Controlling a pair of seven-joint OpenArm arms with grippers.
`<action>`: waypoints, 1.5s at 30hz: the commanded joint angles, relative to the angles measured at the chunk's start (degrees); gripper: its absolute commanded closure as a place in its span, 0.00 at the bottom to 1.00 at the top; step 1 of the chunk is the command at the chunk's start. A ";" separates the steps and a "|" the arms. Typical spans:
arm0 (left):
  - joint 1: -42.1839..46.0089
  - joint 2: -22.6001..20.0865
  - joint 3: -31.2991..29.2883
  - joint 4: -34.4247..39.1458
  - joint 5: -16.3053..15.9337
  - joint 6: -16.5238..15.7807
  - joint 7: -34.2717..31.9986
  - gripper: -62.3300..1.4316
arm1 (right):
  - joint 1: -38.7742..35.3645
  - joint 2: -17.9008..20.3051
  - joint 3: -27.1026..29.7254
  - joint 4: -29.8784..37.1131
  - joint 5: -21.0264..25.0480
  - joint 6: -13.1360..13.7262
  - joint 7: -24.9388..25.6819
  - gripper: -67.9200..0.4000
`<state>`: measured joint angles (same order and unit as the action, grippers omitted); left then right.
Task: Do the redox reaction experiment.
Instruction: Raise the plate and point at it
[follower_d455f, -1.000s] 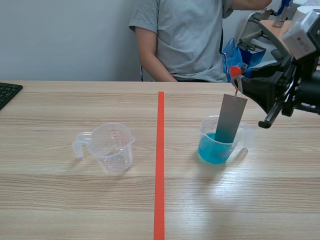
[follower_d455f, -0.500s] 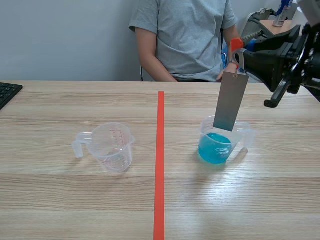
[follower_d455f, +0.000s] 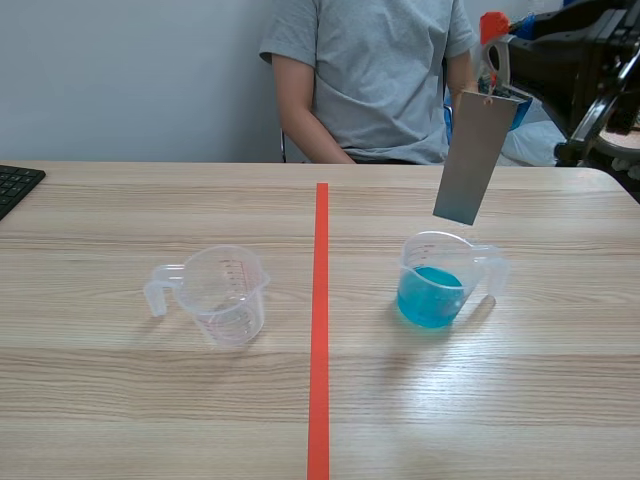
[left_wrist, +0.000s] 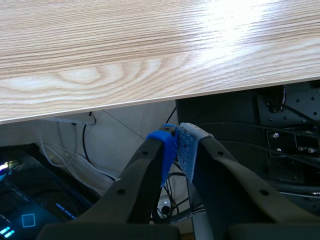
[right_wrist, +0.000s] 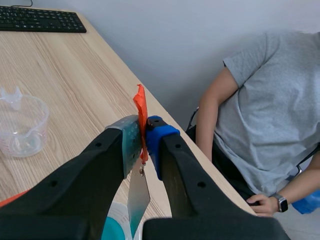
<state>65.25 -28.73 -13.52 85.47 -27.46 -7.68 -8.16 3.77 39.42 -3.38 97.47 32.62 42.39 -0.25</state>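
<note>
Right pincer (right_wrist: 142, 137) clamps the orange tag (right_wrist: 140, 105); I see the plate (follower_d455f: 474, 155) hanging beneath it, clear above the blue cup (follower_d455f: 437, 280). Left pincer (left_wrist: 176, 145) closed on nothing, counter (left_wrist: 125, 50) edge ahead.

Metal plate (follower_d455f: 473, 155): flat grey rect. strip, dull finish, upper right of frame. It hangs in the air from an orange tab (follower_d455f: 492, 25) via a small ring at its top edge. Tab is pinched betw. the pads of the right gripper (follower_d455f: 500, 55). Plate tilted, top leaning right. Its bottom edge is just above the rim of the blue cup (follower_d455f: 440, 290), not touching, out of the liquid. Blue cup: clear plastic measuring cup w/ handle to the right, right of centre, upright, part full of bright blue liquid. Empty cup (follower_d455f: 228, 292): same type, clear, red grad. marks, handle to the left, left of centre, upright, well apart from blue cup.
</note>
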 joint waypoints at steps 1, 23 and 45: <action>0.76 -0.07 -0.07 0.48 0.00 -0.26 -1.46 0.90 | 0.66 0.74 1.25 1.46 1.64 0.33 -0.07 0.98; -2.29 -16.55 0.00 8.76 -3.45 -7.21 -1.38 0.90 | 0.66 0.72 6.03 6.69 14.64 0.33 -12.52 0.98; -47.10 -32.96 27.39 12.72 -9.22 -13.09 -1.22 0.90 | 0.66 0.72 6.03 6.69 15.63 0.33 -13.00 0.98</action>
<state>19.33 -62.74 13.67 97.65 -36.49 -21.04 -9.15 3.77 39.40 1.91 103.24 47.46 42.39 -14.06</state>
